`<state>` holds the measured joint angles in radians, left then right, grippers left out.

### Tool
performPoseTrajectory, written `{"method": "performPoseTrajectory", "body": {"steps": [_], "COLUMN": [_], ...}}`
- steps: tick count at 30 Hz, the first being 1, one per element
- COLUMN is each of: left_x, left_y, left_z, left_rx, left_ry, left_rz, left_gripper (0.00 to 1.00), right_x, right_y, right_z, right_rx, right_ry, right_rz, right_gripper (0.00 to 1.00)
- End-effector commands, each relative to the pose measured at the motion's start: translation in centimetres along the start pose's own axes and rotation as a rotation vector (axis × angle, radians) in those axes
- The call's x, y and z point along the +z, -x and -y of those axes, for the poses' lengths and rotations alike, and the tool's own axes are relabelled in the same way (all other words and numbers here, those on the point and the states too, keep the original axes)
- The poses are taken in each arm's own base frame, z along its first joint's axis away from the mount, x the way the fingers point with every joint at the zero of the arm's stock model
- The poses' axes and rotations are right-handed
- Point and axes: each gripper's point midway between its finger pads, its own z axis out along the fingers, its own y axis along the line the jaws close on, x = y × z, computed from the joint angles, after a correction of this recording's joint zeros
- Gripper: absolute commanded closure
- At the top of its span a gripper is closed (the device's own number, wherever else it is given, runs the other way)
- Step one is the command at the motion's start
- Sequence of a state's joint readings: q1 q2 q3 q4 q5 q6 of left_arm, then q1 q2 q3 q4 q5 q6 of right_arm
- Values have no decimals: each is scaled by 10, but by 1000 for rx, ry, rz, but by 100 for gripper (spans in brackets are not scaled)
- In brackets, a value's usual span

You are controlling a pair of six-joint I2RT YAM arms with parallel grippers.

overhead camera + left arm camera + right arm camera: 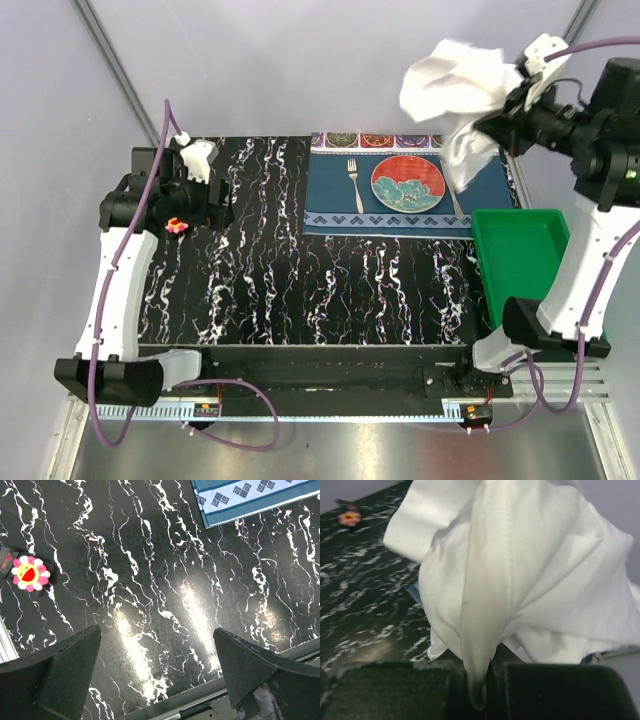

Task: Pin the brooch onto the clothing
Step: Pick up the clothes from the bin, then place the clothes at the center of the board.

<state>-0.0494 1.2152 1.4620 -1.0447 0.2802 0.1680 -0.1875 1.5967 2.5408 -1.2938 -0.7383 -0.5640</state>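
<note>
The clothing (455, 88) is a bunched white shirt held up in the air over the table's far right corner. My right gripper (505, 105) is shut on a fold of the clothing (485, 605), which hangs from the jaws and fills the right wrist view. The brooch (176, 226), a small pink flower with a yellow centre, lies on the black marbled table (300, 290) at the far left. In the left wrist view the brooch (30, 573) sits left of and beyond the fingers. My left gripper (157, 665) hovers open beside it, holding nothing.
A blue placemat (385, 210) at the back right carries a red-and-teal plate (408, 183), a fork (354, 182) and another utensil partly under the hanging shirt. A green tray (520, 255) stands at the right edge.
</note>
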Motion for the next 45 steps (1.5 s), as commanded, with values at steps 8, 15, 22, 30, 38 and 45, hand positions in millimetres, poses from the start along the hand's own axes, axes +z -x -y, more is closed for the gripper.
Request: {"method": "performPoseTrajectory", "body": {"steps": [8,15,22,30,38,45], "left_x": [-29,-24,-2,56,79,60], "left_y": [21,9,-31,-74,-38,-33], "left_z": [13,29,42,88,131,73], "left_rx": [-27,48,210,274,124,104], "left_ry": [-18,-126,-245,-454,-707,-531], "left_rz": [99,107,71,-107,-94,21], "left_gripper": [1,1,5,17,19,18], "right_x": [-24,14,38,1,7,13], "right_y": [1,-62,-126,-138,-89,-72], "right_z": [-180,-228,-225,-222,-236,-302], "right_rx": [259,391,468,174,21,-139], "right_ry": [579,804,713,671,805,1028], "right_rz": [29,-107,-318,-270,-40,141], "right_gripper": [100,88,89,90,100,82]}}
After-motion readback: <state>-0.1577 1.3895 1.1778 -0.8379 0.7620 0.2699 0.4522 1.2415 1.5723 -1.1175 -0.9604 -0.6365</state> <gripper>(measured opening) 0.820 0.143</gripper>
